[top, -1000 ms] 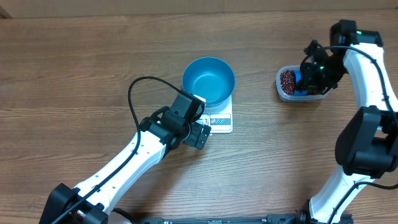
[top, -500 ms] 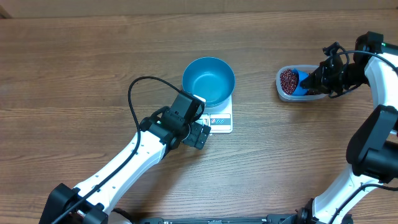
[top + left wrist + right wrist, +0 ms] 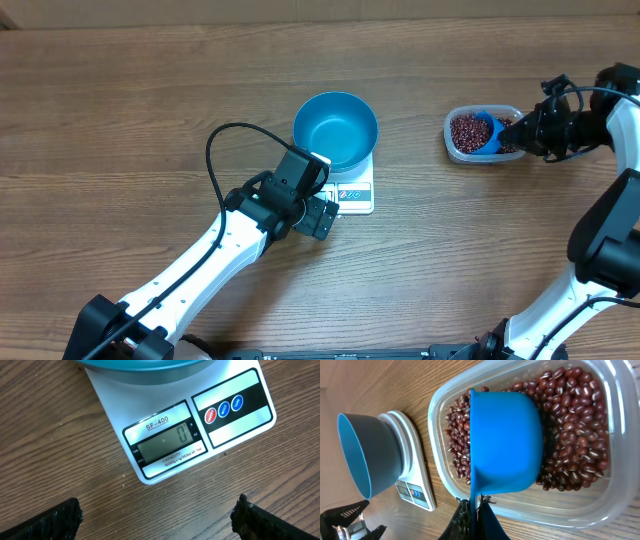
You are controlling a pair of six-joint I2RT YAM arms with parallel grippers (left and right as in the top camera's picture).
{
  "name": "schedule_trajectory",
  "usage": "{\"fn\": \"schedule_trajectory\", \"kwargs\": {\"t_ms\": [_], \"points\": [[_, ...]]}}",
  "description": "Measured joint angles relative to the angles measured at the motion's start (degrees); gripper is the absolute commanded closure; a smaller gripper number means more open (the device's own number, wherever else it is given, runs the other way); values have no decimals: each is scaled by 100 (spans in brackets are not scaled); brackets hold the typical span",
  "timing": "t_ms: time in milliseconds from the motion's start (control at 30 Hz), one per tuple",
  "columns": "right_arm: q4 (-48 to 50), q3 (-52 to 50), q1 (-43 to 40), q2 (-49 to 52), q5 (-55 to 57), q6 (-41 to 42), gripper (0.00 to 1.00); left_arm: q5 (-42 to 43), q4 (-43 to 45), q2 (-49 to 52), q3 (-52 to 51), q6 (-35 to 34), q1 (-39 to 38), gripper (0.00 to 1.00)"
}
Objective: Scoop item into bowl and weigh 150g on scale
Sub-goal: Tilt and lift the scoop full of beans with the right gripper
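Observation:
The blue bowl (image 3: 335, 130) stands empty on the white scale (image 3: 352, 190), whose display (image 3: 167, 447) reads 0. My left gripper (image 3: 320, 215) hovers open over the bare table just in front of the scale, with its fingertips (image 3: 55, 520) wide apart. The dark red beans (image 3: 575, 420) fill a clear tub (image 3: 483, 133) at the right. My right gripper (image 3: 474, 510) is shut on the thin handle of a blue scoop (image 3: 505, 442). The scoop's cup lies in the beans with its outer side towards the wrist camera, so its contents are hidden.
Brown wooden table all round. The tub's near rim (image 3: 530, 510) lies between my right fingers and the beans. The bowl (image 3: 367, 455) and scale (image 3: 412, 485) sit well to the left of the tub. A black cable (image 3: 225, 140) loops over my left arm.
My right gripper has drawn back to the right of the tub, bringing the scoop's handle low and showing more of the beans. The left arm has not moved.

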Motion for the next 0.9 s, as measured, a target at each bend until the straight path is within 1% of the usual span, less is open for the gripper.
{"fn": "schedule_trajectory", "kwargs": {"t_ms": [900], "points": [[-352, 35, -584, 68, -809, -546, 96, 2, 0, 0, 0, 7, 0, 0]]}}
